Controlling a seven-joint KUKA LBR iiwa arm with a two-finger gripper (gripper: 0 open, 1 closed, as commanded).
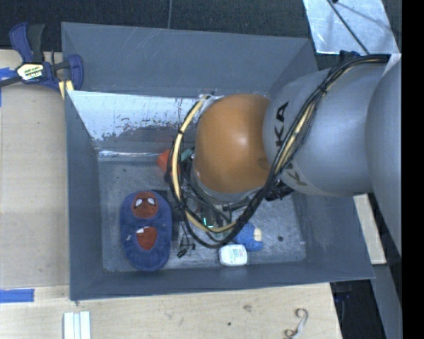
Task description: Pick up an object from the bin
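My gripper (200, 216) hangs low over the middle of the bin floor, mostly hidden beneath the arm's orange dome and its cables. Just to its left lies a blue soft slipper (147, 232) with two red spider faces on it, lengthwise near the bin's front left. A small white flat object (233, 255) rests at the front wall just right of the gripper, and a blue piece (252, 237) lies beside it. An orange-red object (162, 161) peeks out behind the dome on the left.
The big grey arm covers the bin's right half. Bare floor shows at the far left, behind the slipper, and at the front right corner.
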